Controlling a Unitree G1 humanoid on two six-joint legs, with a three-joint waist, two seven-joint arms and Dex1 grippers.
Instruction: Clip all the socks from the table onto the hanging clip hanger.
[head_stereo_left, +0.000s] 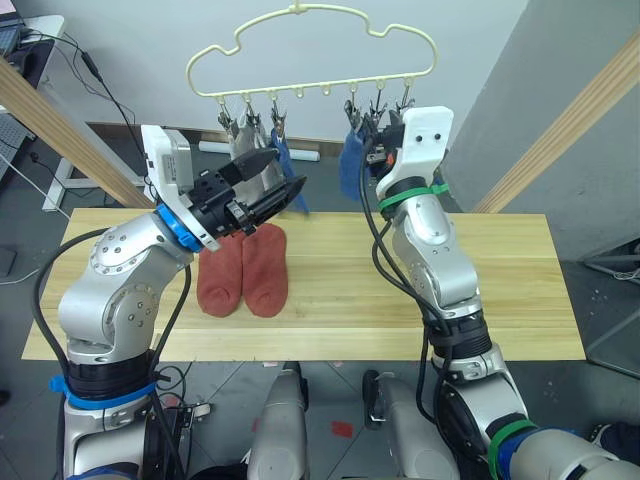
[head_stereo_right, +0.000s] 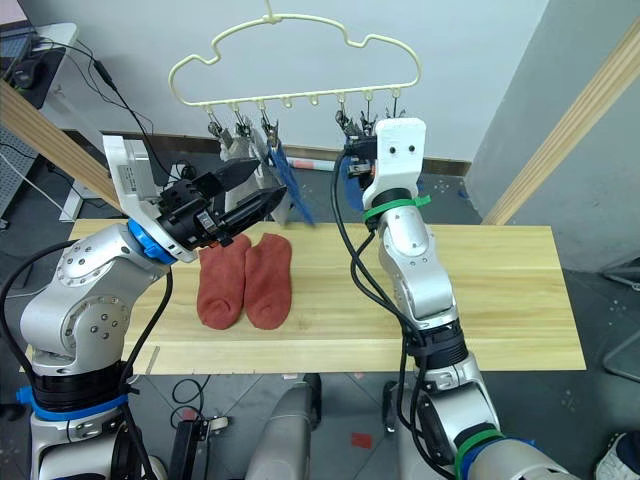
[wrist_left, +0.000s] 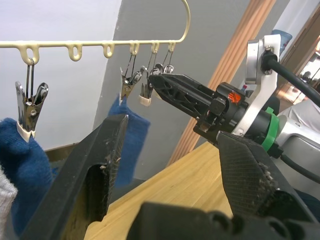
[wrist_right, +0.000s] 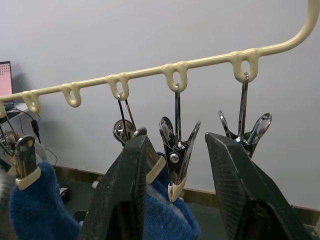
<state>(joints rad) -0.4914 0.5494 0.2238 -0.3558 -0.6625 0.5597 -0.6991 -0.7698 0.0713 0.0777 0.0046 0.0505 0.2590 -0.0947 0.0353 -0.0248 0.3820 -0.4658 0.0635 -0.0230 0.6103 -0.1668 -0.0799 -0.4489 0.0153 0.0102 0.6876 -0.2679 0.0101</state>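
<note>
Two rust-red socks (head_stereo_left: 245, 275) lie side by side on the light wooden table (head_stereo_left: 500, 290). Above the table's far edge hangs the pale-yellow clip hanger (head_stereo_left: 300, 40). A blue sock (head_stereo_left: 285, 160) and a grey sock (head_stereo_left: 247, 140) hang from its left clips, and another blue sock (head_stereo_left: 350, 168) from a right clip. My left gripper (head_stereo_left: 288, 172) is open and empty, raised just in front of the left blue sock. My right gripper (wrist_right: 177, 140) is open at the right clips, with one metal clip (wrist_right: 177, 160) between its fingers.
Thick wooden poles slant up on the left (head_stereo_left: 60, 125) and on the right (head_stereo_left: 570, 125) of the table. Cables and a desk (head_stereo_left: 40, 60) stand at the far left, and a white wall rises behind the hanger.
</note>
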